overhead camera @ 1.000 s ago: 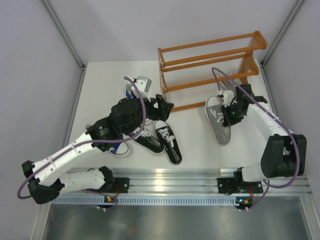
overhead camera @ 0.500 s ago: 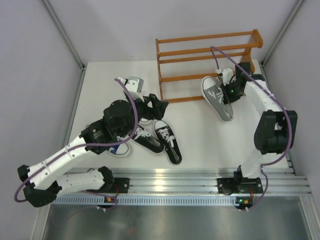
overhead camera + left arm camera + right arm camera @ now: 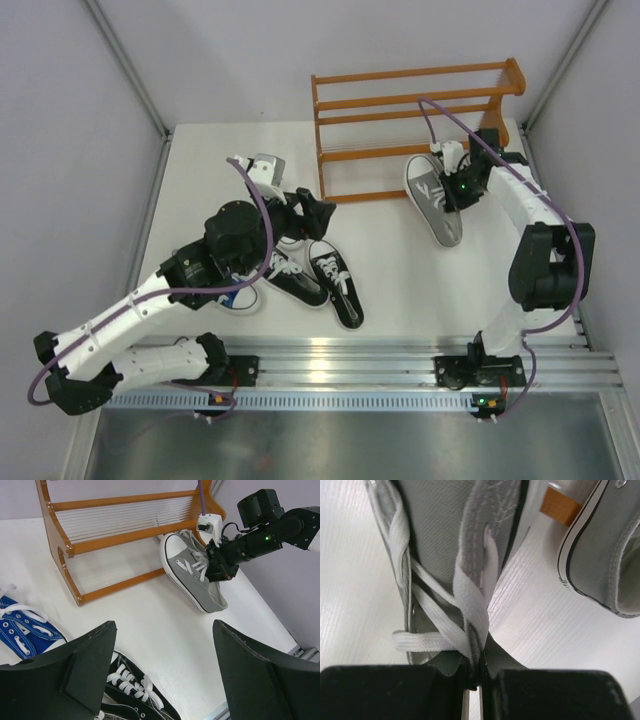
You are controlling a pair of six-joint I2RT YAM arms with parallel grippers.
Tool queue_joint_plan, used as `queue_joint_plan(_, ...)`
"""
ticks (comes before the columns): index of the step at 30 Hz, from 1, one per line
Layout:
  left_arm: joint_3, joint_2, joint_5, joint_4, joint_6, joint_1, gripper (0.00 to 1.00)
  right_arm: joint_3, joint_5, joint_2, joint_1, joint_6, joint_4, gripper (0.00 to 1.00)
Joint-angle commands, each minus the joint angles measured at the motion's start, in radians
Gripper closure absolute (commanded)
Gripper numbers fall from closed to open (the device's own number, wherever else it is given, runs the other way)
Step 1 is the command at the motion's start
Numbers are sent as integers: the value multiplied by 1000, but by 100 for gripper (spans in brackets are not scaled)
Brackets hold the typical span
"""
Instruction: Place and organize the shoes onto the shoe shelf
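- Right jaws pinched shut on a grey shoe, its toe just beside the shelf's bottom rail.
- Left jaws spread wide, empty, near 2 black shoes on the table.

Check your tabletop: shoe shelf at rear, grey sneaker just beside it, black pair and blue sneaker left.

White table between pale grey walls; metal rail along its near edge, perhaps aluminium.
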Motion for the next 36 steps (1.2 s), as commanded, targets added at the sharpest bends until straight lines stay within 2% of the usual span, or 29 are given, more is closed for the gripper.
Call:
queue_joint_plan(1, 9, 13, 6, 21, 11, 0, 17, 1, -19, -64, 16, 1, 48, 100)
queue_joint_plan(7, 3, 16, 9, 30, 6, 0, 17, -17, -8, -67, 21, 28, 83, 100)
queue_joint_plan(26, 6, 18, 12, 49, -2, 2, 17, 184, 47, 117, 67, 139, 135, 100)
queue_joint_plan(33, 0, 18, 12, 52, -12, 3, 17, 204, 114, 136, 93, 208, 213, 100)
queue_joint_plan(34, 1, 18, 11, 50, -14, 2, 17, 204, 122, 136, 93, 229, 236, 100)
queue_joint_plan(36, -2, 21, 15, 53, -14, 2, 17, 198, 121, 140, 94, 252, 259, 87)
